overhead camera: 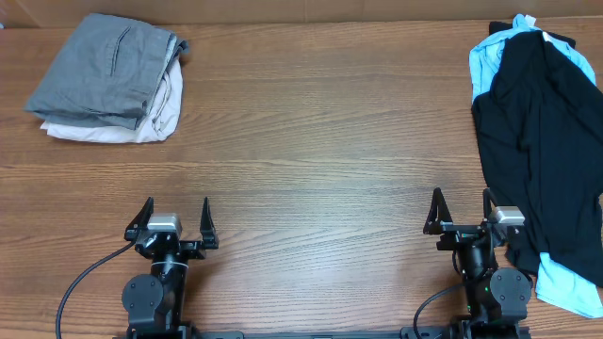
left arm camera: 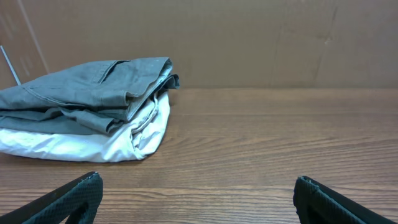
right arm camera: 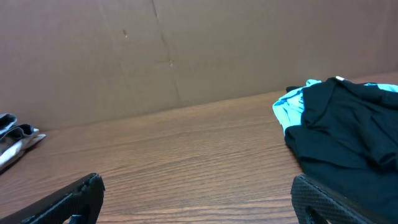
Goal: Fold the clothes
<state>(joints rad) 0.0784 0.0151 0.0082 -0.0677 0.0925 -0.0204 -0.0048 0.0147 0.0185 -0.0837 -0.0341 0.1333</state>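
A folded stack lies at the table's far left: a grey garment [overhead camera: 111, 64] on top of a white one [overhead camera: 151, 121]; the left wrist view shows the grey garment [left arm camera: 87, 93] over the white one [left arm camera: 93, 144]. A loose black garment [overhead camera: 546, 141] lies crumpled over a light blue one [overhead camera: 490, 58] along the right edge; the right wrist view shows the black [right arm camera: 348, 137] and the blue [right arm camera: 289, 112]. My left gripper [overhead camera: 174, 218] is open and empty near the front edge. My right gripper [overhead camera: 462, 209] is open and empty, just left of the black garment.
The wooden table [overhead camera: 320, 141] runs between the two piles. A brown cardboard wall [right arm camera: 155, 56] stands behind the table's far edge. Cables trail from both arm bases at the front.
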